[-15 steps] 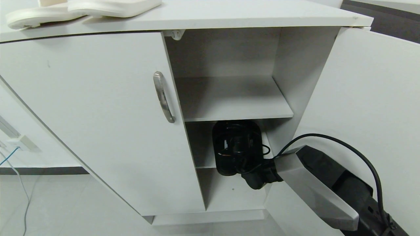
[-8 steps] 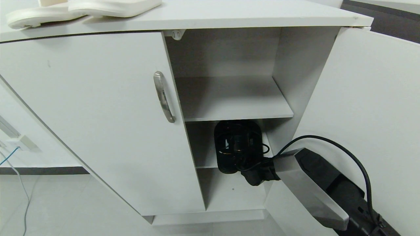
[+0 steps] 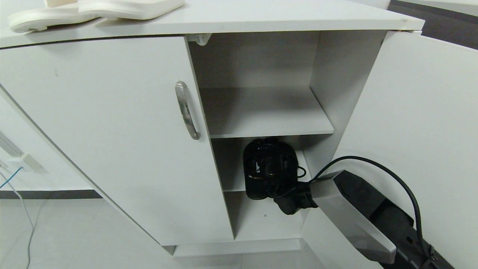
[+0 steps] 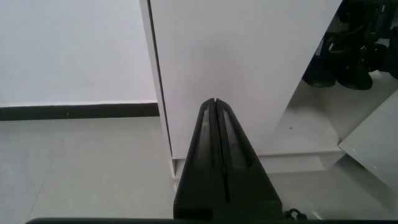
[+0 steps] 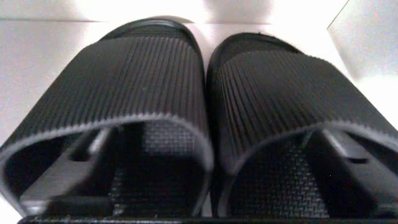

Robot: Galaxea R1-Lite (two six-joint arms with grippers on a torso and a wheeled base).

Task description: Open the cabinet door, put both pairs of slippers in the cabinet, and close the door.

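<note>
A pair of black slippers (image 3: 269, 164) sits side by side on the middle shelf of the white cabinet (image 3: 261, 15), below the upper shelf (image 3: 261, 112). My right gripper (image 5: 208, 155) reaches into the cabinet. It is open, with one finger (image 5: 81, 155) under each slipper's ribbed strap (image 5: 143, 81). A pair of white slippers (image 3: 93, 9) lies on the cabinet top at the left. The right door (image 3: 410, 112) is swung wide open. My left gripper (image 4: 214, 101) is shut and empty, low before the closed left door (image 4: 236, 56).
The left door (image 3: 112, 130) carries a metal handle (image 3: 186, 110). The bottom compartment (image 3: 261, 220) is bare. A black cable (image 3: 392, 172) arches over my right arm beside the open door. A blue wire (image 3: 22, 209) hangs by the wall at the left, over grey floor.
My right arm has shifted slightly left and lower. The black slippers have stayed on the middle shelf almost unmoved. The doors and white slippers are as before.
</note>
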